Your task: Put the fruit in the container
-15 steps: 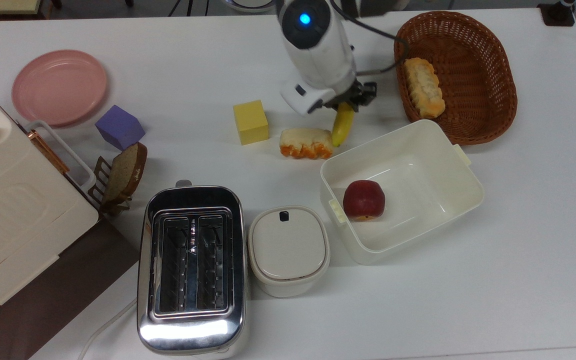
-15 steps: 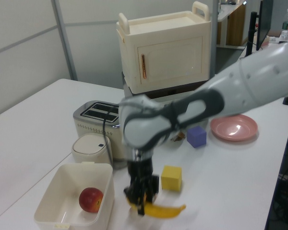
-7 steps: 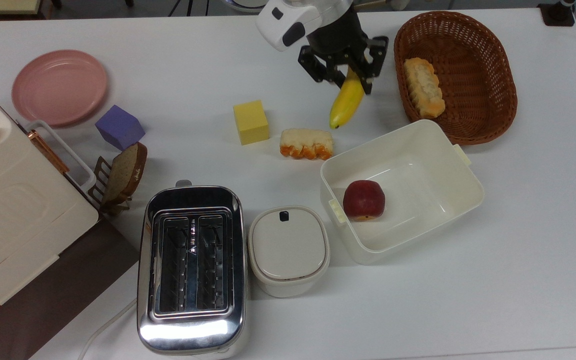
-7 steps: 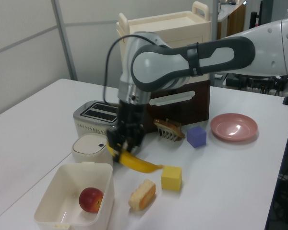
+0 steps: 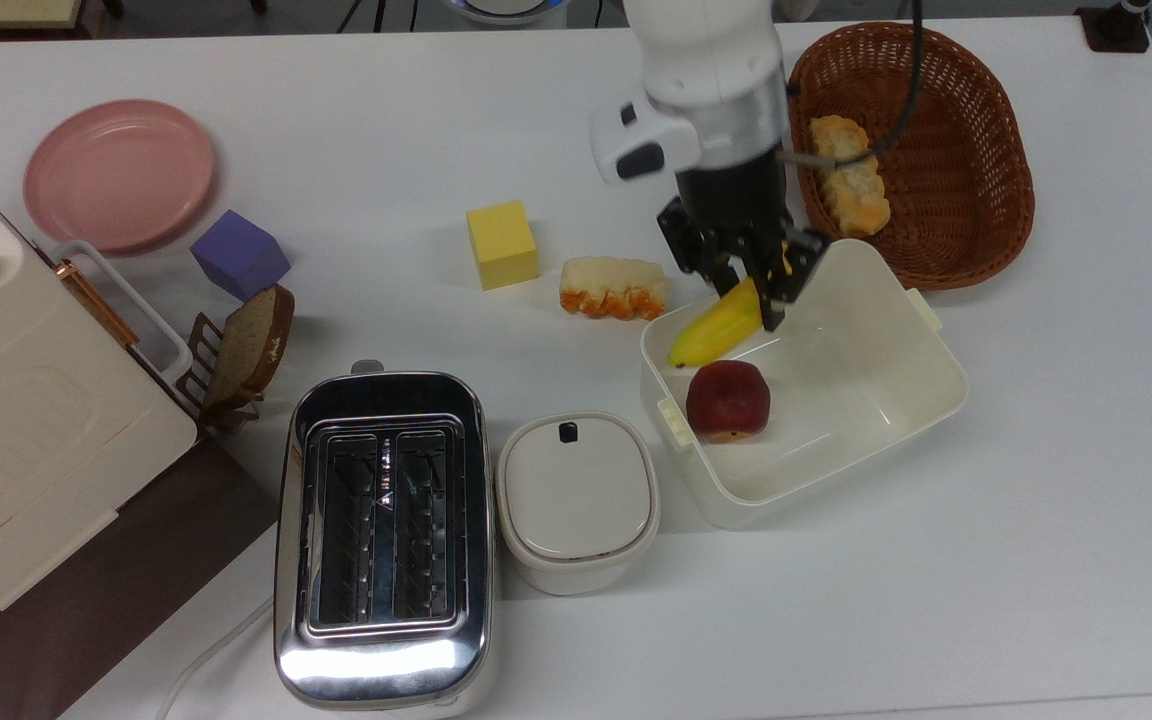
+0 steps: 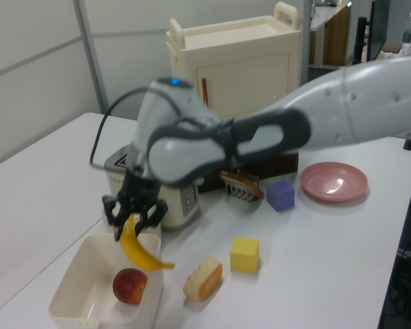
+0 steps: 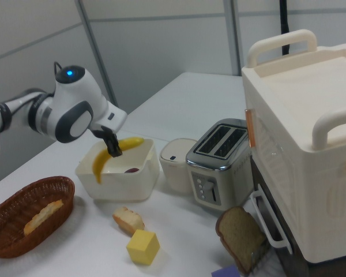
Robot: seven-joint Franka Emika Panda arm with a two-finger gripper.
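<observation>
- Gripper (image 5: 748,283): the jaws are closed around the middle of the banana (image 5: 716,327) and hold it in the air; seen also in the left view (image 6: 133,218).
- Banana: slim, curved, bright yellow, smooth-skinned, with a small dark tip at one end. In the top view it slants down toward the top view's left, one end over the near-left rim of the container (image 5: 921,400). In the left view (image 6: 142,249) it hangs from the jaws above the container, clear of the floor of it.
- Container: large cream-white rectangular tub with rounded corners and small side tabs, open-topped, standing on the white counter (image 5: 1036,520).
- Apple (image 5: 728,399): round, dark red, lying inside the container just below one end of the banana.
- Bread piece (image 5: 613,287): orange-crusted, on the counter just beside the container, on the top view's left.
- Wicker basket (image 5: 976,150): brown, behind the container, holding another bread piece (image 5: 851,185).
- Lidded white pot (image 5: 577,497) and toaster (image 5: 383,540): side by side, to the top view's left of the container.
</observation>
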